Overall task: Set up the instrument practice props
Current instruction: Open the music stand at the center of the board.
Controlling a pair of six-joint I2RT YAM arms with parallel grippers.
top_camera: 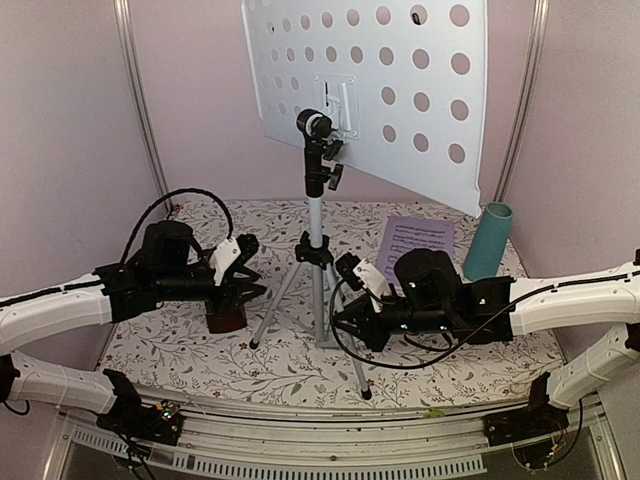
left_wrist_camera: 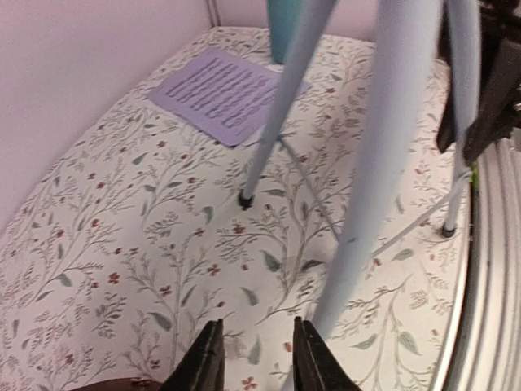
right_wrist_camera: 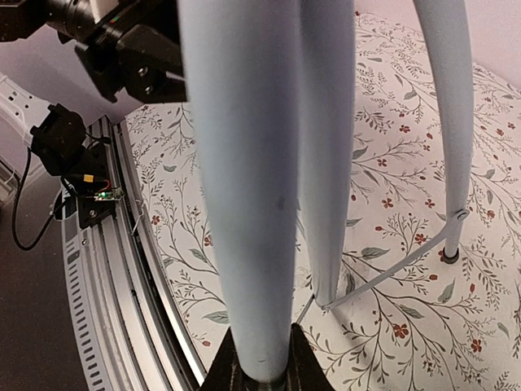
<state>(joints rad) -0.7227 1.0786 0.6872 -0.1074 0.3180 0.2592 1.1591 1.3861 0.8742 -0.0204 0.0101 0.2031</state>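
Presently: the right arm reaches in low from the lower right of the frame, elbow folded. The right gripper [right_wrist_camera: 260,368] is clamped on a silver leg of the music stand [top_camera: 316,215], which stands upright at centre on the floral cloth [top_camera: 180,355]. The left arm stretches in from the left edge; the left gripper [left_wrist_camera: 256,358] is parted with nothing between its fingers, just beside the metronome [top_camera: 228,318]. Sheet music [top_camera: 415,240] lies flat right of centre, further back, near the teal cup [top_camera: 488,240].
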